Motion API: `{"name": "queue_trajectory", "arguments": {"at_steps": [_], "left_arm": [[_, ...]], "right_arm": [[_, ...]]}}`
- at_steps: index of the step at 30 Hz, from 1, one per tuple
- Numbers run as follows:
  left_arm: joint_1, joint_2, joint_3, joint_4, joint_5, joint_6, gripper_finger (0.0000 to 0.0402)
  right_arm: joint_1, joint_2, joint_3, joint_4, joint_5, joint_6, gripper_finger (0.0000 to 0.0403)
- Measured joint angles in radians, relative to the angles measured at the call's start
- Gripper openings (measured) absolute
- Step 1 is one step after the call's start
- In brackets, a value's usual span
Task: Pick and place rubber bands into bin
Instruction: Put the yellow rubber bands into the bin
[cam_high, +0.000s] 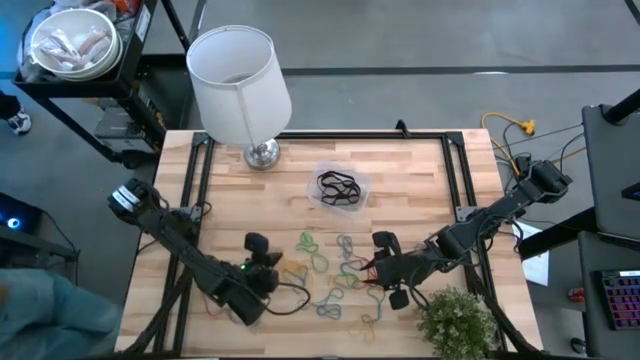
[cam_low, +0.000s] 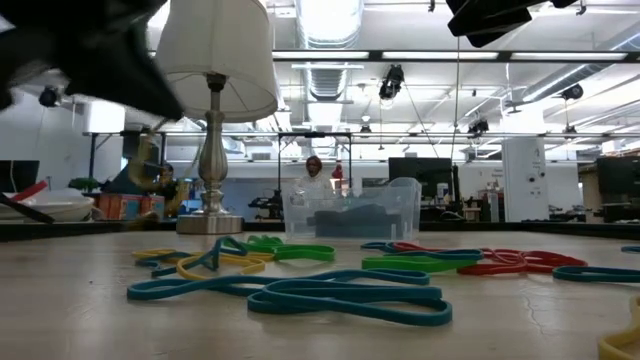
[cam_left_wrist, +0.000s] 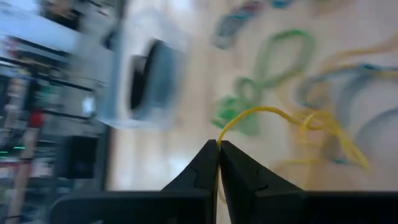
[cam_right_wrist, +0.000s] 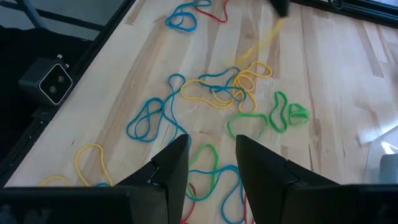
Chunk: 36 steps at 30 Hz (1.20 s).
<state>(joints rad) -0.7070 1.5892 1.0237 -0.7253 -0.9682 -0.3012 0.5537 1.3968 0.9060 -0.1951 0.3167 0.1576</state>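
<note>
The clear bin (cam_high: 342, 189) sat on the wooden desk (cam_high: 420, 190), just beside the lamp (cam_high: 240, 80), and it had black rubber bands (cam_high: 340, 187) inside it. Many more rubber bands (cam_high: 335, 275) lay loose on the desk on the side of the bin away from the lamp. They were blue, green, yellow and red, and some lay over each other.

The left gripper (cam_left_wrist: 219, 147) was near the loose bands, farther from the lamp than the bin was. Its two dark fingers were pressed tight together. They pinched a yellow rubber band (cam_left_wrist: 280, 121), which stretched away from the tips toward the pile. The bin showed beyond the gripper in the left wrist view, well apart from it.

The right gripper (cam_right_wrist: 211, 146) was up over the loose bands too, on the far side of the pile from the left gripper. Its fingers stood apart with a gap between them and held nothing. Blue, green and yellow bands lay on the desk under it.

A small green plant (cam_high: 455, 322) stood near the right gripper, far from the lamp.

A person (cam_low: 314, 172) stood in the room behind the bin in the low view.
</note>
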Motion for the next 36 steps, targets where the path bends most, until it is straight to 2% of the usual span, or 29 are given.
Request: {"name": "queue_trajectory", "arguments": {"at_steps": [3,6,12,18,22,30,36], "left_arm": [[0.043,-0.018,0.016,0.01,-0.061,0.072,0.0],[0.102,-0.041,0.025,0.024,-0.071,0.165,0.0],[0.265,-0.088,0.015,0.231,-0.048,0.423,0.0],[0.438,-0.1,0.02,0.515,0.143,0.703,0.0],[0.545,-0.097,0.021,0.686,0.264,0.81,0.0],[0.742,-0.096,0.009,0.849,0.49,0.832,0.0],[0.829,-0.047,0.008,0.928,0.576,0.831,0.0]], "right_arm": [[0.0,0.0,0.0,0.0,0.0,0.0,0.0128],[0.0,0.0,0.0,0.0,0.0,-0.004,0.0128],[0.0,0.0,0.0,-0.001,0.0,-0.004,0.0128],[0.0,0.0,0.0,-0.002,0.0,-0.019,0.0128],[0.0,0.0,0.0,-0.003,0.0,-0.021,0.0128],[0.0,0.0,0.0,-0.004,0.0,-0.037,0.0128],[0.0,0.0,0.0,-0.005,0.0,-0.038,0.0128]]}}
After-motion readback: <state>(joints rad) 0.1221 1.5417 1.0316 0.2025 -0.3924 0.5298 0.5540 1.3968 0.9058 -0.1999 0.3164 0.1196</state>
